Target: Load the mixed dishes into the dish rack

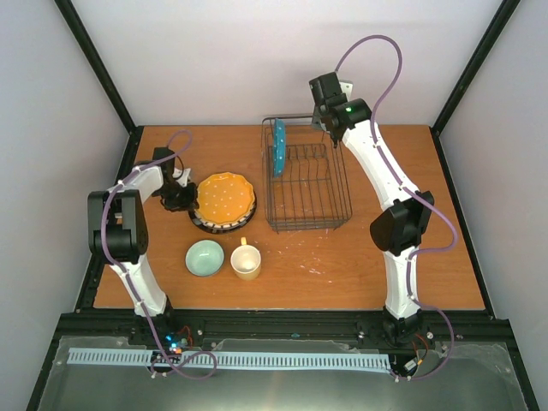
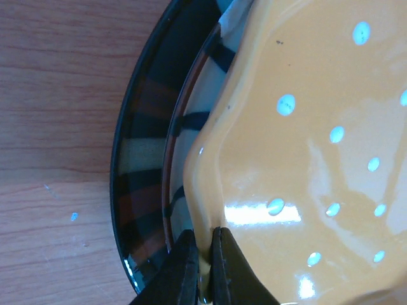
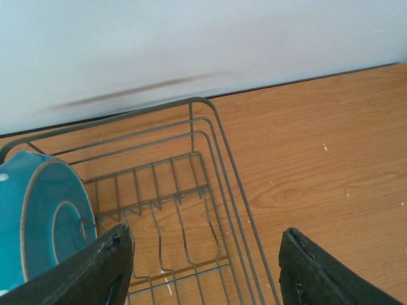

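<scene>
Yellow-orange plate (image 1: 226, 199), atop the stack (image 2: 137, 165) on the counter (image 1: 368, 257), sits pinched at its left rim by the closed left hand (image 2: 203, 254), dish rack (image 1: 308, 224) just rightward, right hand (image 3: 203, 254) open above its far end.

The left arm rises from the near left corner of the tabletop, folds at a raised elbow beside the left edge, and turns its wrist inward. The left pincer (image 1: 181, 196) (image 2: 203, 270) sits low, its jaws pressed almost together on the rim of the yellow-orange plate (image 2: 299, 152). The right arm stretches from the near right corner, past a bent elbow, to the far edge. The right pincer (image 1: 328, 128) (image 3: 203, 270) points down, its jaws wide apart with nothing between them.
</scene>
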Robot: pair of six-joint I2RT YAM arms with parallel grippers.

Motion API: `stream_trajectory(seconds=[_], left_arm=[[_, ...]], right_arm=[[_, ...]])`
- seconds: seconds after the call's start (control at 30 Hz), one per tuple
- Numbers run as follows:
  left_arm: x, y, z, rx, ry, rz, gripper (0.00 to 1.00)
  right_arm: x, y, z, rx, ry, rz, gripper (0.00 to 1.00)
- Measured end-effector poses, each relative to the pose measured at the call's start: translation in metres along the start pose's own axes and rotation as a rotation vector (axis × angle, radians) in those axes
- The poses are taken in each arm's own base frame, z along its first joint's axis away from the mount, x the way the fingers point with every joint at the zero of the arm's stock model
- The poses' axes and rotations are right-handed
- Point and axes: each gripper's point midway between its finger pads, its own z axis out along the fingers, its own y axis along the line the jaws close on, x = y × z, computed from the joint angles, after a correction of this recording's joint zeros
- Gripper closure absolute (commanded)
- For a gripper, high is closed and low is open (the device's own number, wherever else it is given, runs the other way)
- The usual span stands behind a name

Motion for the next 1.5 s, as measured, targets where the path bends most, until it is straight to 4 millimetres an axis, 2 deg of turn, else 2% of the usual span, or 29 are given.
stream_trajectory(seconds=[0.23,0.4,0.57,0.7,0.83,0.97,1.07,1.2,1.33,1.5], left_arm=[[-0.001,-0.003,-0.002,0.007,-0.008,0.005,0.99],[-0.009,-0.007,-0.018,0.0,-0.049,0.023,0.99],[-0.023,-0.01,-0.034,-0.02,-0.095,0.043,0.99],[-0.033,-0.015,-0.049,-0.017,-0.142,0.061,0.99],[-0.046,-0.026,-0.073,-0.002,-0.187,0.092,0.99],[-0.069,-0.046,-0.106,0.042,-0.27,0.139,0.99],[-0.085,-0.065,-0.138,0.095,-0.354,0.181,0.99],[-0.09,-0.088,-0.174,0.161,-0.434,0.226,0.99],[-0.089,-0.103,-0.202,0.205,-0.493,0.262,0.99],[-0.083,-0.11,-0.216,0.223,-0.516,0.277,0.99]], right_arm=[[0.0,0.004,0.0,-0.019,0.003,-0.006,0.37],[-0.005,0.017,-0.002,-0.092,-0.012,-0.012,0.37],[-0.008,0.044,-0.011,-0.271,-0.019,-0.023,0.35],[-0.013,0.078,-0.029,-0.512,-0.015,-0.03,0.35],[-0.017,0.108,-0.051,-0.769,0.008,-0.04,0.31],[-0.017,0.137,-0.071,-0.993,0.053,-0.074,0.31],[-0.014,0.156,-0.072,-1.097,0.081,-0.11,0.32],[0.011,0.166,-0.068,-1.169,0.184,-0.126,0.32],[0.024,0.17,-0.077,-1.227,0.247,-0.134,0.32],[0.037,0.176,-0.087,-1.294,0.304,-0.141,0.32]])
